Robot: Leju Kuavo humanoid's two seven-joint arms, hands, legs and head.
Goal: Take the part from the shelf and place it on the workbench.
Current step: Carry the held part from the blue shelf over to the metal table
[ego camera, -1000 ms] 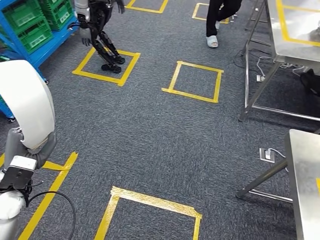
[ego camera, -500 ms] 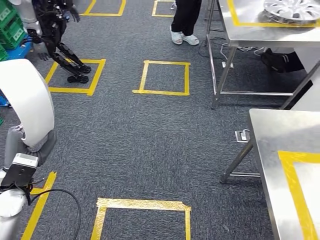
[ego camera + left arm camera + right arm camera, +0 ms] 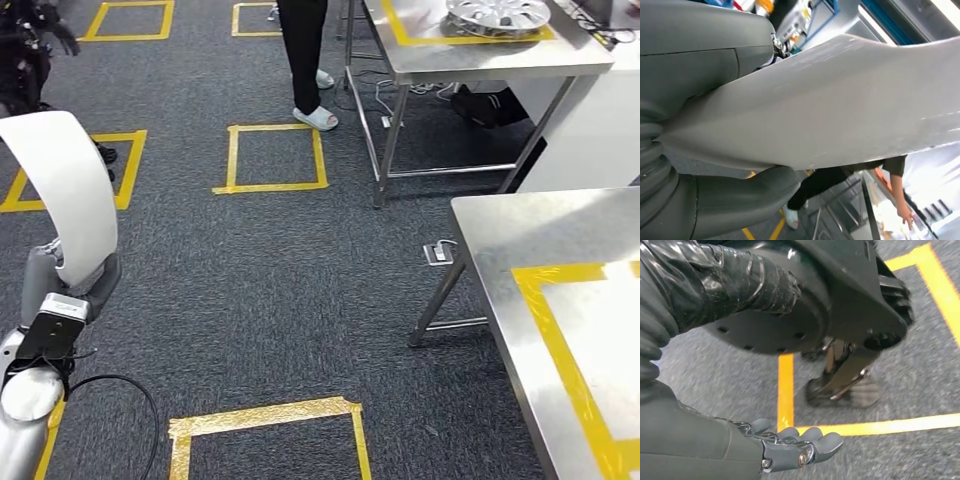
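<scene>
The left hand [image 3: 715, 195] grips the curved white part [image 3: 64, 190], held up across open floor from the steel desk [image 3: 521, 240]. The right wrist view shows the right hand [image 3: 798, 450] hanging empty, fingers loose, above carpet.

White curved part [image 3: 64, 190] arches up at left, pinched in left hand [image 3: 696, 130]; steel workbench [image 3: 521, 240] w/ yellow tape sits right.

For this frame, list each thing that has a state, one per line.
White curved part: held off the floor by the left hand, not yet on a bench.
Right hand: empty, fingers extended, hanging over the carpet.
Near workbench: bare inside its yellow tape outline.
Far workbench: carries a hubcap.
</scene>
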